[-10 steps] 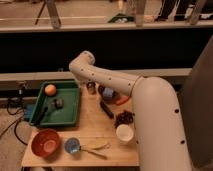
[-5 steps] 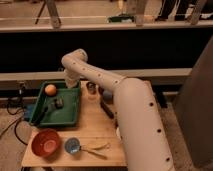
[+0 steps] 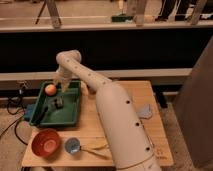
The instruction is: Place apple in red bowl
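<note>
The apple [image 3: 50, 89], small, round and orange-yellow, lies in the far left corner of the green tray [image 3: 67, 117]. My gripper [image 3: 62, 86] hangs at the end of the white arm over the tray's far edge, just right of the apple and very close to it. The red bowl [image 3: 46, 142] stands empty at the table's front left corner, in front of the tray. My arm [image 3: 115, 120] runs from the lower right across the table up to the tray.
A small blue bowl [image 3: 73, 145] stands right of the red bowl, with a yellowish item [image 3: 96, 149] beside it. The tray also holds a dark long object [image 3: 40, 115] and a small dark item [image 3: 58, 102]. A grey object [image 3: 145, 111] lies at the table's right. Cables hang at the left.
My arm has swung left, from over the table's middle to the far part of the green tray, bringing the gripper next to the apple. The apple and bowls have not moved.
</note>
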